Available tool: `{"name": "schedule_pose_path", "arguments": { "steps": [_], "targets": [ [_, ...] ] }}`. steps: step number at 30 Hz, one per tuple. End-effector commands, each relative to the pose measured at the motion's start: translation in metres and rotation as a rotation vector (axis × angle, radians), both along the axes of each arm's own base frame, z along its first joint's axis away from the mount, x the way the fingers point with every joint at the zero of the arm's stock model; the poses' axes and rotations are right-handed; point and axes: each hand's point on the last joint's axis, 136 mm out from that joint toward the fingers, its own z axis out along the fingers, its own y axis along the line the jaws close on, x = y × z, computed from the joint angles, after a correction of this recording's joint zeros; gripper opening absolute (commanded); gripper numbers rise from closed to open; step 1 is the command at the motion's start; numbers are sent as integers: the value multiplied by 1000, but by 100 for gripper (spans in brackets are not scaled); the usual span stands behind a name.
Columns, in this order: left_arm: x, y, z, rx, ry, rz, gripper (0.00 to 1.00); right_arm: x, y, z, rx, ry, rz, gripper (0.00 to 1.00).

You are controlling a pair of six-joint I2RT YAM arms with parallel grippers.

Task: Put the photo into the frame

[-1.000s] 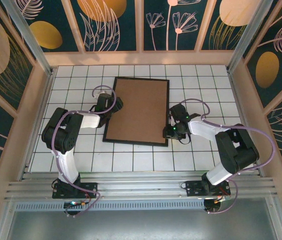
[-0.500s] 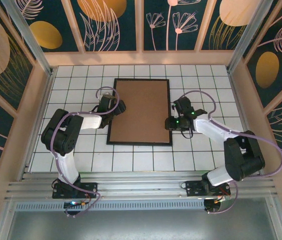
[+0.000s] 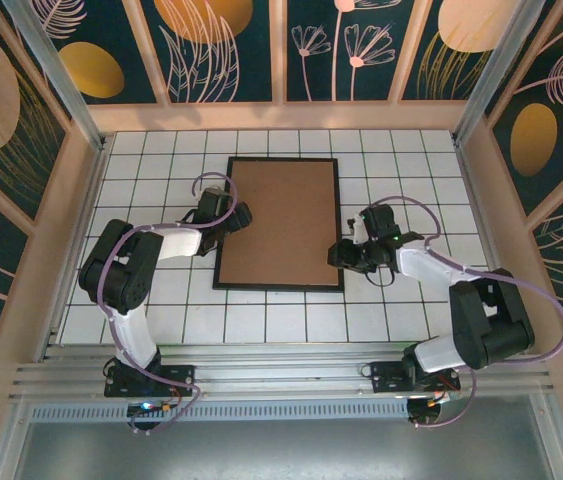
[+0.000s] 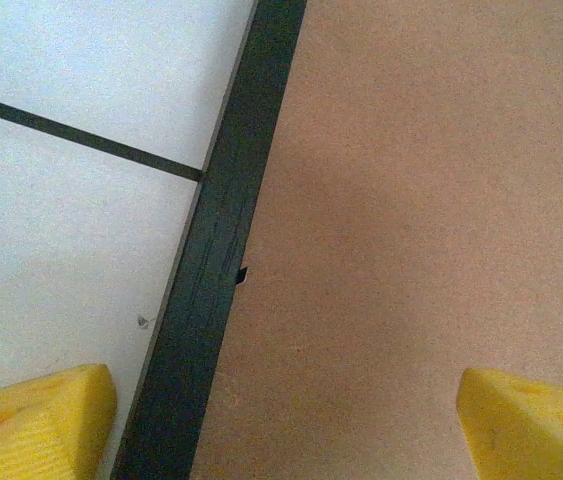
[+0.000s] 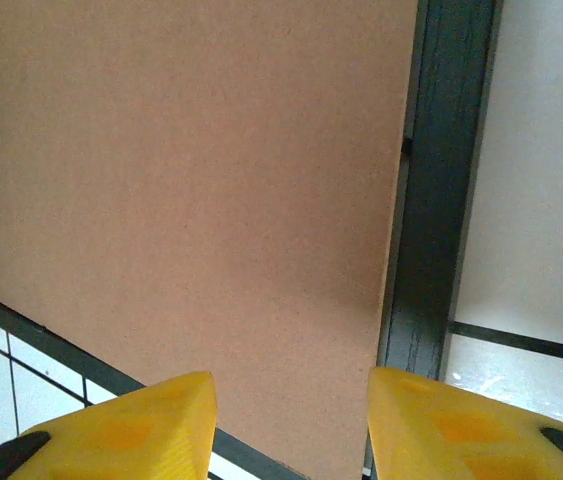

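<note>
From above, a large rectangular frame (image 3: 279, 288) with a narrow black rim lies flat on a white tiled table (image 3: 261, 325), filled by a plain brown backing board (image 3: 283, 222) with a matte, fibrous look. The left gripper (image 3: 233, 218) sits at the frame's left rim and the right gripper (image 3: 344, 250) at its right rim, towards the near corner. In the left wrist view, the left gripper (image 4: 281, 430) is spread wide and holds nothing: one yellow wedge-shaped fingertip (image 4: 31, 420) is outside the frame (image 4: 216, 260), over tile, and the other is inside it, over the board (image 4: 421, 200). A small dark tab (image 4: 241, 272) shows at the rim's inner edge. In the right wrist view, the right gripper (image 5: 291, 430) is partly spread and grasps nothing, above the board (image 5: 181, 170) and the frame's rim (image 5: 441, 200).
</note>
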Motion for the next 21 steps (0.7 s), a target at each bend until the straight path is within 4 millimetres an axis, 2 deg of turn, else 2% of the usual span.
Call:
{"name": "schedule_pose_path", "arguments": {
  "steps": [1, 5, 11, 21],
  "targets": [
    [-15, 8, -14, 36, 85, -7, 89, -1, 8, -8, 44, 22, 4, 44],
    [-17, 7, -18, 33, 97, -12, 89, -2, 2, -21, 2, 44, -6, 43],
    [-18, 4, -22, 20, 106, -22, 89, -4, 2, -29, -1, 60, -4, 43],
    [-28, -9, -33, -64, 135, -56, 87, 2, 25, -26, 59, 50, 34, 41]
  ]
}}
